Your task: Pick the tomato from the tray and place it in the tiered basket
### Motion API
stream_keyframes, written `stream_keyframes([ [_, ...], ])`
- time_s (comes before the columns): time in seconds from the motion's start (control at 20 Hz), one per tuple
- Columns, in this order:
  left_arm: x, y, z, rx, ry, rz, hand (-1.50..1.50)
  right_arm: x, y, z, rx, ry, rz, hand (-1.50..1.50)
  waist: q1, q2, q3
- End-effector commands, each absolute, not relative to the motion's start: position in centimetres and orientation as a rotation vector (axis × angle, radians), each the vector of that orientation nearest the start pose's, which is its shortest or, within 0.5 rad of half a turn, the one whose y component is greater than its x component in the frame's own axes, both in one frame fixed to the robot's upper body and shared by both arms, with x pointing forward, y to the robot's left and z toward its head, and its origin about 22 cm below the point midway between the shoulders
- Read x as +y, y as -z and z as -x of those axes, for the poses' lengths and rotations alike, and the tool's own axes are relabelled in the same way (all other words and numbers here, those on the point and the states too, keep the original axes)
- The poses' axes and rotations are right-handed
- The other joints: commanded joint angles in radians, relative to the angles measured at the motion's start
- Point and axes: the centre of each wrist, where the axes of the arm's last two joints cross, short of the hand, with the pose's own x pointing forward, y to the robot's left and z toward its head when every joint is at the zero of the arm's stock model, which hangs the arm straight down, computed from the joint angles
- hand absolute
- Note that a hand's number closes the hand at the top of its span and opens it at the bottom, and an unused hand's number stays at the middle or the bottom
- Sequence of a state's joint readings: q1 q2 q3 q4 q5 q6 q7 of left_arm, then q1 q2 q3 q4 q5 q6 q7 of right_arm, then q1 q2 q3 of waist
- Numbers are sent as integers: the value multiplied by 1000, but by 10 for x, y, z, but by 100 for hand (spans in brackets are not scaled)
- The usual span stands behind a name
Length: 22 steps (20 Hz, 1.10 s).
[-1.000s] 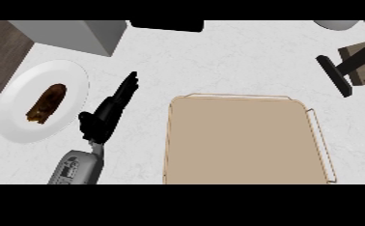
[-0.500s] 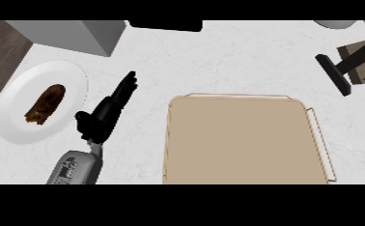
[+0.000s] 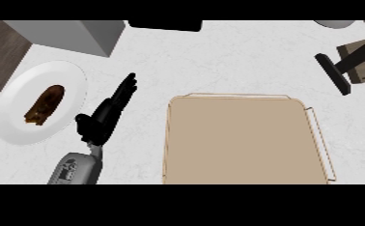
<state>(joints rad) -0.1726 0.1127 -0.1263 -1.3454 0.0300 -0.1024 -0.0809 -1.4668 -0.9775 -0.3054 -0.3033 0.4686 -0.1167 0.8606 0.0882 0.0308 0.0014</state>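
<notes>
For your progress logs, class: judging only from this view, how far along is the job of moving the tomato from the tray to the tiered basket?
Done: cannot be judged; the tray shows a bare surface and no tomato is in view. In hand: nothing; the left hand lies open on the counter between the tray and a white plate holding a brown food item. Left: unclear; whether the tomato reached the basket cannot be seen, and the right hand is out of view.

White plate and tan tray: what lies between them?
In the head view, the left robot hand with straight fingers lies over the counter, between the white plate and the tan tray.
</notes>
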Motion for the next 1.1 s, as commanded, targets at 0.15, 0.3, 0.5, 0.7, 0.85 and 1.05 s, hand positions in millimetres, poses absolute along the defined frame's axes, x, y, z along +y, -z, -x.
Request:
stream_keyframes([
  [0.15,222,13,-276,-1548,300,135,0,-448,-417,-375,-1014,648,770,-150,-1,0,-1],
  [0.3,213,9,-283,-1551,277,121,0,-449,-399,-381,-1065,708,866,-150,-18,1,0],
  [0.5,218,19,-267,-1542,284,133,0,-468,-414,-360,-1053,811,1134,-150,-28,-8,-2],
  [0.7,219,21,-265,-1546,271,121,0,-484,-427,-339,-1010,946,1332,-150,-43,-16,-3],
  [0.85,223,17,-272,-1552,249,78,0,-500,-430,-322,-1038,1023,1405,-150,-67,-22,-2],
  [1.05,236,13,-279,-1527,220,74,0,-509,-461,-288,-1182,1136,1390,-150,-91,-32,-2],
])
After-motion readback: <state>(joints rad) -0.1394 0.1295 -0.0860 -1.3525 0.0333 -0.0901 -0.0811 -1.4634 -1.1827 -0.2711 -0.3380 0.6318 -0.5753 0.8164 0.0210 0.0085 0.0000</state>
